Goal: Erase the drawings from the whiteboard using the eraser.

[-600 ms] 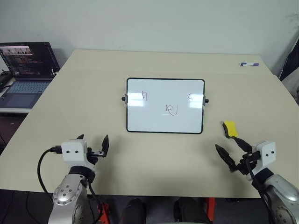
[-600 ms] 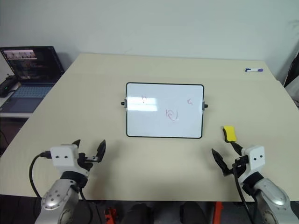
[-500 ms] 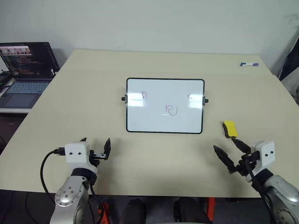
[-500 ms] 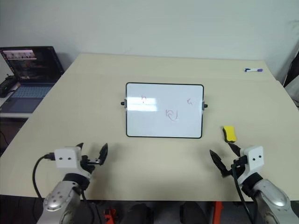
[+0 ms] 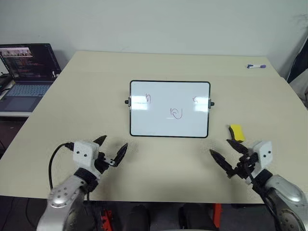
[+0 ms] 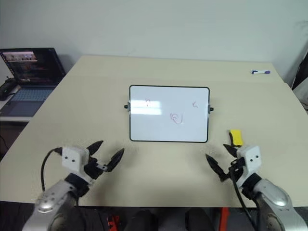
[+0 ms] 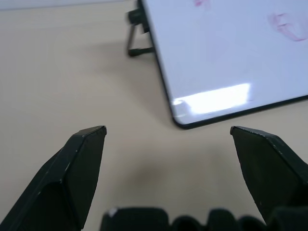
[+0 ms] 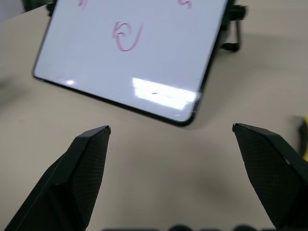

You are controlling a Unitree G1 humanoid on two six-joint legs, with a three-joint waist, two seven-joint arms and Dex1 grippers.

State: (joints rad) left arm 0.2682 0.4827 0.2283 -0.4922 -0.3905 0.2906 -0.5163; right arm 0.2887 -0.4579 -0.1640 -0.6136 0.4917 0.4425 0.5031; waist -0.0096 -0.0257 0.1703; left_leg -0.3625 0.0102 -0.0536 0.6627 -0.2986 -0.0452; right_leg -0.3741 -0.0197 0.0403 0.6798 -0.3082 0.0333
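The whiteboard point(image 5: 170, 126) stands propped at a tilt in the middle of the table. The drawings are a swirl point(image 5: 176, 113) low in the centre, a hook point(image 5: 148, 98) at upper left and a hook point(image 5: 195, 100) at upper right. The yellow eraser point(image 5: 236, 131) lies flat on the table off the board's lower right corner. My right gripper point(image 5: 221, 147) hovers open just in front of the eraser, angled toward the board, with nothing in it. My left gripper point(image 5: 114, 144) is open and empty in front of the board's lower left corner point(image 7: 180, 122).
A purple-capped marker point(image 5: 256, 66) lies at the table's far right corner. An open laptop point(image 5: 26, 72) sits on a lower desk to the left. The table's near edge point(image 5: 159, 196) runs just under both wrists.
Both grippers have swung inward toward the board: the left moved right, the right moved left and slightly forward. Board and eraser have not moved.
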